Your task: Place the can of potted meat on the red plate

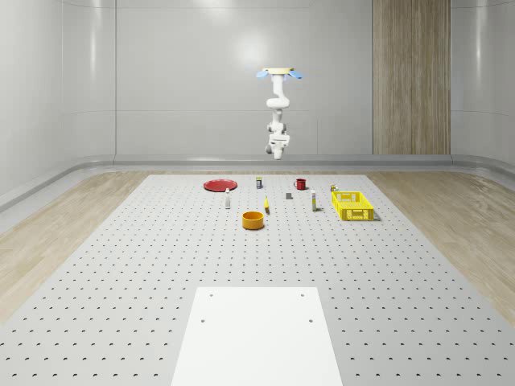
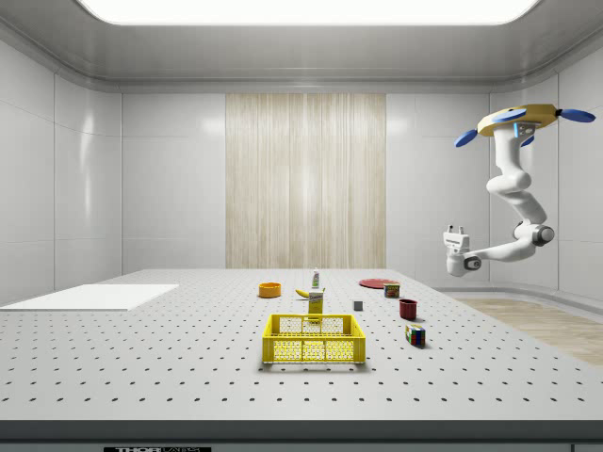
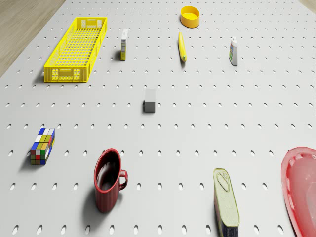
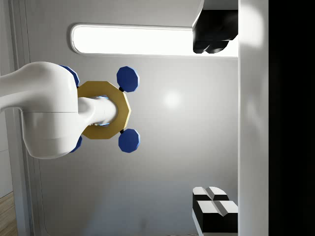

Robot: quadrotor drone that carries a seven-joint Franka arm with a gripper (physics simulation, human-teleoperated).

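**Drone hovering high, fingers apart and empty, can on counter**

Fingers (image 4: 215, 206) spread wide apart, nothing between them; gripper (image 2: 456, 232) points upward, away from the counter (image 1: 161, 265), toward the ceiling. Arm (image 2: 513, 193) bends down from the drone (image 2: 520, 121), which hovers high in the air beyond the far edge of the counter, at the side view's right. In the wrist view the drone body (image 4: 103, 110) sits between the fingers.

Can of potted meat (image 3: 225, 202) stands upright on the counter, just beside the red plate (image 3: 301, 190), not touching. Red mug (image 3: 108, 180) upright near the can on its other side. Rubik's cube (image 3: 42, 146) further out. Small grey block (image 3: 150, 100) mid-counter. Yellow basket (image 3: 76, 49), orange bowl (image 3: 190, 16), banana (image 3: 181, 46) and white bottle (image 3: 233, 52) well apart from the can.
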